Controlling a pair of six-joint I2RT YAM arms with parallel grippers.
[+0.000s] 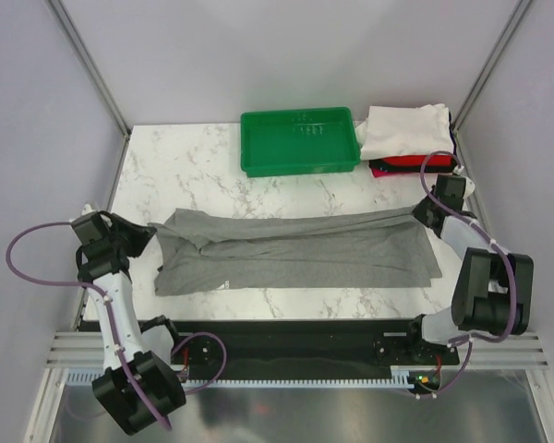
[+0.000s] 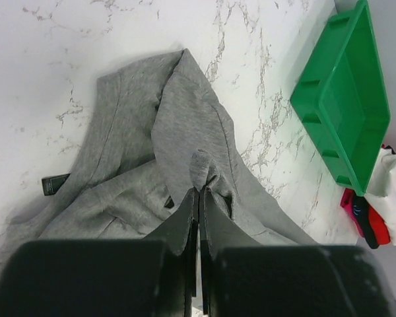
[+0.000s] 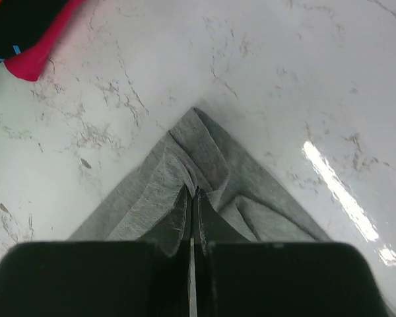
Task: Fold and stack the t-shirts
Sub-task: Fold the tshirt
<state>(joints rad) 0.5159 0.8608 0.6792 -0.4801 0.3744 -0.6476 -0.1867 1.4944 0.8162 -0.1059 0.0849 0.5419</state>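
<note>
A heather-grey t-shirt lies stretched in a long band across the middle of the marble table. My left gripper is shut on a pinch of the grey t-shirt at its left end. At the right end my right gripper is shut on a corner of the same grey t-shirt. In both wrist views cloth bunches up between the closed fingertips. A stack of folded t-shirts sits at the back right: white on top, red and black beneath it.
A green plastic tray stands at the back centre, beside the folded stack; its rim also shows in the left wrist view. Bare marble table lies behind and in front of the grey shirt. Frame posts run up both back corners.
</note>
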